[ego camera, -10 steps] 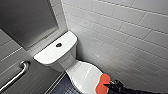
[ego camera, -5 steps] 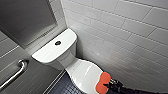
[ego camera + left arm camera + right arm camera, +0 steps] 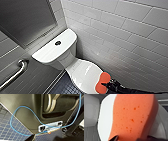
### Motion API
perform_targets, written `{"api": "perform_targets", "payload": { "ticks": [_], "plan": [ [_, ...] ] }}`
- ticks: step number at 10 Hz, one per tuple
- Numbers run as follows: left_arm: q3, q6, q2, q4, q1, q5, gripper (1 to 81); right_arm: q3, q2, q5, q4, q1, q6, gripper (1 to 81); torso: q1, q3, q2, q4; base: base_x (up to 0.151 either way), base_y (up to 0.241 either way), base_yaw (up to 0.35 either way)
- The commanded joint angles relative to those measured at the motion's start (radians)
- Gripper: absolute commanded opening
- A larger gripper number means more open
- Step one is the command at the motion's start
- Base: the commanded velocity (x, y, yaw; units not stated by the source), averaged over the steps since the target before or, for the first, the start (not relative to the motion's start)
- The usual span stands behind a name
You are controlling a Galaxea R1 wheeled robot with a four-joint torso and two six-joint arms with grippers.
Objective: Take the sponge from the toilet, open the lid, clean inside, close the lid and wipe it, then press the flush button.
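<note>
Orange-red and soft, the sponge [image 3: 103, 80] sat at the fingertips of the right gripper [image 3: 107, 86]; the fingers were open at its near end, and most of the pad projected ahead of them; directly under and ahead of the gripper lay the lid [image 3: 83, 71], white, glossy and down over the bowl; whether the sponge touched the lid or was just clear of it could not be told; farther ahead of the gripper stood the cistern [image 3: 50, 51] of the toilet [image 3: 68, 61], with the dark flush button [image 3: 58, 43] on its top; a white tiled wall [image 3: 120, 37] ran close alongside the gripper and its arm; dark tiled floor [image 3: 63, 87] lay below on the opposite side. The left gripper [image 3: 33, 137] hung over the floor; it was open.

Probable faults, as judged from this position:

- Closing on the end of soft foam: the pad could fold or pull free under pressure; it would then drop to the floor.
- Glossy lid: a push at its front edge could skid off instead of raising it; a half-raised lid could fall back.
- Close wall: clearance beside the arm looked small; a wide swing could strike the tiles.
</note>
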Motion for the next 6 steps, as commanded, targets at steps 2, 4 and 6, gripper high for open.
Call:
{"api": "perform_targets", "payload": {
  "ticks": [2,4,6],
  "plan": [
    [0.005,-0.001,0.000,-0.005,0.050,0.094,81.1,-0.097,0.063,-0.038,-0.005,0.042,-0.008,81.1,0.000,0.000,0.000,0.000,0.000,0.000,0.000],
    [0.005,-0.001,-0.003,-0.006,0.055,0.096,81.1,-0.098,0.069,-0.028,-0.013,0.040,-0.008,81.1,0.000,0.000,0.000,0.000,0.000,0.000,0.000],
    [0.005,-0.001,-0.003,-0.006,0.058,0.096,81.1,-0.097,0.072,-0.028,-0.014,0.045,-0.010,81.1,0.000,0.000,0.000,-0.001,0.000,0.000,0.000]
  ]
}}
